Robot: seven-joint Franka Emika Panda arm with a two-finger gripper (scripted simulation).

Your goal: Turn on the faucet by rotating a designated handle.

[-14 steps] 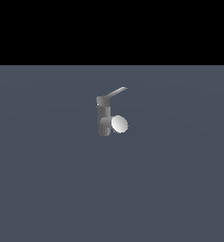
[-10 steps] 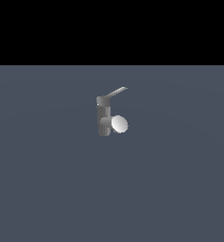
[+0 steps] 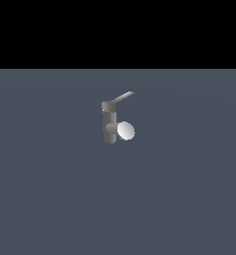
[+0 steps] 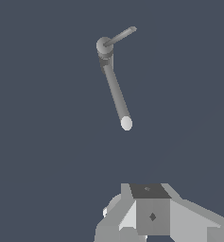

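In the exterior view, the faucet is seen standing upright on the grey counter, and nothing else is seen near it. The handle is carried out from the post's top, slanting up toward the exterior view's right, and the pale spout disc is set just below it on the same side. No arm is shown there. In the wrist view, the faucet is seen from above, well apart from the gripper; only the gripper's body is shown, so whether the fingers are spread or closed cannot be told. The handle and the longer spout both spring from the post, so the spout could be pushed by mistake.
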